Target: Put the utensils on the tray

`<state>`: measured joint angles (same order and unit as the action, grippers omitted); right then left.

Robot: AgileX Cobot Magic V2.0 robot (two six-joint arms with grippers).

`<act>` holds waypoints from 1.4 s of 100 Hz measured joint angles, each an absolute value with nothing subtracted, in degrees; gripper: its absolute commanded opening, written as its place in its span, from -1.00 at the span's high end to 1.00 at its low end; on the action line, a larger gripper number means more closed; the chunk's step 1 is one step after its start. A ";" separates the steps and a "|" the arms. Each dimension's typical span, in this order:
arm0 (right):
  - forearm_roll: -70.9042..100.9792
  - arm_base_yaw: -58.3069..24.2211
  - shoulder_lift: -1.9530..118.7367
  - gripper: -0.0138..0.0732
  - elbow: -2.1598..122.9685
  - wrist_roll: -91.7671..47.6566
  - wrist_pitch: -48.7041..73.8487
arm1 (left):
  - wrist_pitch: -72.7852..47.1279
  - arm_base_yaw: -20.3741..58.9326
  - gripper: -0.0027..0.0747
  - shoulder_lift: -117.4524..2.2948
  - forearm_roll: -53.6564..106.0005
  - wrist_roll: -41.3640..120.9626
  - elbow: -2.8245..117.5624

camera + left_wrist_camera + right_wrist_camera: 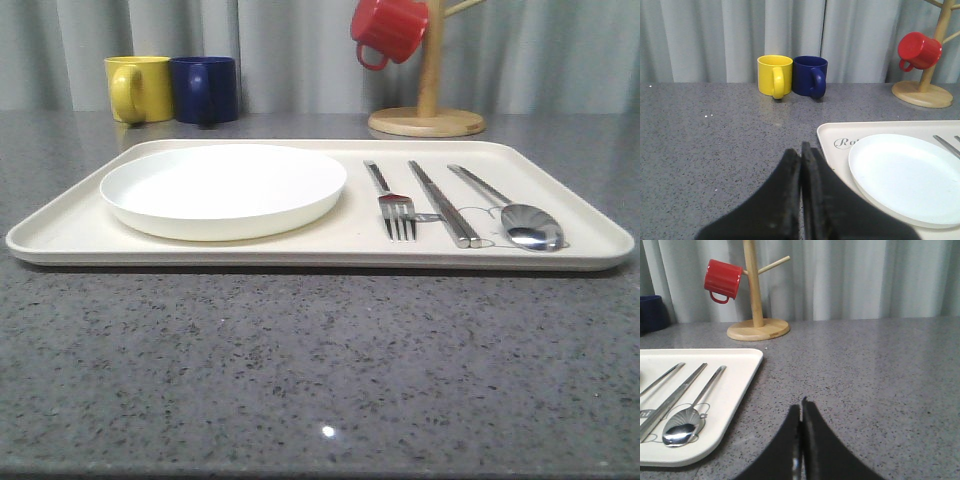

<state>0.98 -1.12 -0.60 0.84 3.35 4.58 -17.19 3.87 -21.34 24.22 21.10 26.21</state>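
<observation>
- Straight ahead in the front view, the cream tray (80, 235) lies on the grey table (320, 360). A white plate (222, 188) sits on its left half. On its right half lie the fork (393, 205), the chopsticks (443, 203) and the spoon (515, 215), side by side, handles pointing away from the camera. Behind the tray stand a yellow mug (138, 88) and a blue mug (205, 88), touching, and a wooden stand (428, 110) with a red mug (388, 30) hanging from it.
- Next, the left wrist view: the left gripper (801, 150) hovers high over bare table just beside the tray's near corner, pointing toward the two mugs. Its black jaws are pressed together and hold nothing. The plate rests in the tray beside it.
- Finally, the right wrist view: the right gripper (801, 407) hangs over the table, off the tray's side edge, jaws together, empty. All three utensils lie in the tray, with the spoon nearest that edge.
</observation>
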 measured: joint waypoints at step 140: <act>0.98 -1.12 -0.60 0.84 -1.55 6.02 -0.30 | -17.19 3.87 0.98 -21.34 24.22 21.10 26.08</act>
<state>0.98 -1.12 -0.60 -1.55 6.02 -0.30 -17.19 3.87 -21.34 24.22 21.10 26.08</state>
